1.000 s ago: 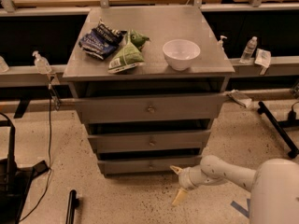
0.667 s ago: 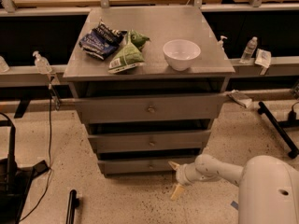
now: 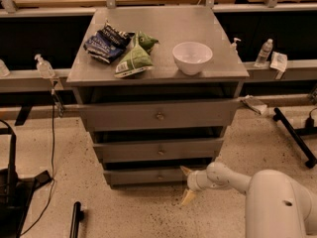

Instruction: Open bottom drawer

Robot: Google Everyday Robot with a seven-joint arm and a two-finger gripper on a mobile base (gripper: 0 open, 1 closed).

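Claw (image 3: 186, 185) wide open, empty, edged up toward bottom drawer (image 3: 148, 176); drawer unmoved.

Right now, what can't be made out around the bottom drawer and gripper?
Camera view only:
1. Bottom drawer contents: hidden behind its front and the middle drawer above.
2. Gripper, low at the bottom drawer's right end, jaws open: contact with the front cannot be told from this angle.
3. Robot body: cut off by the right and bottom edges.
4. Blue bag label: too small to read.
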